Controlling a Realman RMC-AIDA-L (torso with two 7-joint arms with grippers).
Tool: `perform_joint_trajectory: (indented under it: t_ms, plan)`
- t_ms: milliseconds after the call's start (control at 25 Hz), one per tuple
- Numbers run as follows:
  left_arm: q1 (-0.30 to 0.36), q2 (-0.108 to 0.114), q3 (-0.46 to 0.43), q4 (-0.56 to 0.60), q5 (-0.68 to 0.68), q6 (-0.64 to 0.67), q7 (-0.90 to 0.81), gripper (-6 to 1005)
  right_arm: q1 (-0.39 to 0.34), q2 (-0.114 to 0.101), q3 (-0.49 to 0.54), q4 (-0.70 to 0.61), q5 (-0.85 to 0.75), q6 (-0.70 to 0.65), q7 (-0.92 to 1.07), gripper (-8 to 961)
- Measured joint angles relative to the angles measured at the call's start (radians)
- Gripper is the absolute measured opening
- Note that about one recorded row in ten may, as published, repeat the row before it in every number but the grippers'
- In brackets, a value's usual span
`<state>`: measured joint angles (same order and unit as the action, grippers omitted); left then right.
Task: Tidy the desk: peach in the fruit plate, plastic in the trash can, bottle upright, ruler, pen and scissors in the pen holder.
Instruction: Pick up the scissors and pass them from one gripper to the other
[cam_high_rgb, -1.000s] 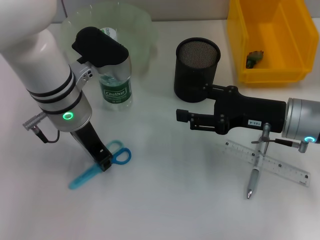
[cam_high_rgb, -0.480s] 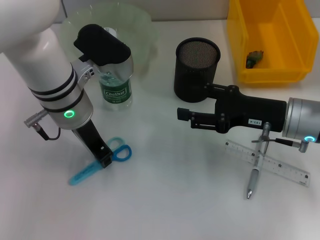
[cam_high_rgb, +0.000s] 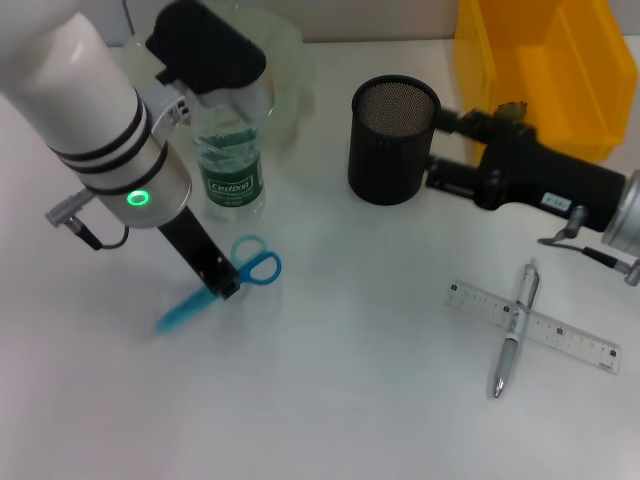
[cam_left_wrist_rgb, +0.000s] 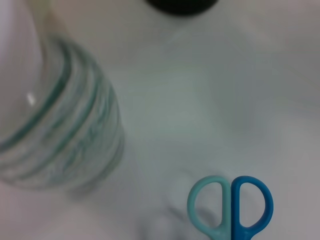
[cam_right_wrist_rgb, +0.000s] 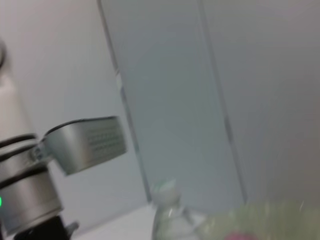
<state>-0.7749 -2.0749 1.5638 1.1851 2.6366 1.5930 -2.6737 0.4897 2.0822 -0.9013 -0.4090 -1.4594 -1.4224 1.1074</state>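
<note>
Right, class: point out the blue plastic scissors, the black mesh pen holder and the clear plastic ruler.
Blue plastic scissors (cam_high_rgb: 258, 267): head view, handle loop.
Black mesh pen holder (cam_high_rgb: 388, 160): head view, outer wall.
Clear plastic ruler (cam_high_rgb: 575, 343): head view, bare stretch right of pen.

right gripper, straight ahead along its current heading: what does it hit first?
Probably not the black mesh pen holder: the right gripper is higher and points over it. What it would hit beyond that is unclear.

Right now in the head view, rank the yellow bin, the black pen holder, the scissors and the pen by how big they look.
1. Yellow bin, cut off by the picture's edge, still largest.
2. Pen holder.
3. Scissors and pen: similar length, scissors partly hidden by the left gripper, so no ranking.
</note>
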Motion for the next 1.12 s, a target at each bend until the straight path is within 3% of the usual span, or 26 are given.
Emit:
perform_joint_trajectory:
  t_ms: [240,280,360,680,840,960,1120]
  plan:
    - [0.031,0.002,-0.006,0.159,-0.009,0.045,0.002,245,-0.036,0.000,0.001,0.006,0.088,-0.040,-0.046,759]
    - [0.054,0.003,-0.015,0.245,-0.013,0.056,0.004,245,-0.040,-0.001,0.001,0.005,0.089,-0.043,-0.046,759]
    - [0.072,0.003,-0.024,0.304,-0.020,0.057,0.005,245,-0.048,0.000,0.002,0.003,0.091,-0.047,-0.050,758]
    - [0.132,0.002,-0.066,0.474,-0.088,0.028,0.021,243,-0.090,-0.001,0.010,0.032,0.142,-0.067,-0.121,758]
    - [0.162,0.002,-0.105,0.529,-0.163,0.003,0.050,242,-0.118,-0.002,0.015,0.034,0.143,-0.080,-0.124,759]
    - [0.209,0.003,-0.152,0.572,-0.319,-0.059,0.128,242,-0.137,-0.001,0.015,0.038,0.143,-0.094,-0.125,759]
    - [0.240,0.003,-0.168,0.576,-0.411,-0.110,0.188,241,-0.153,-0.001,0.015,0.060,0.141,-0.122,-0.126,759]
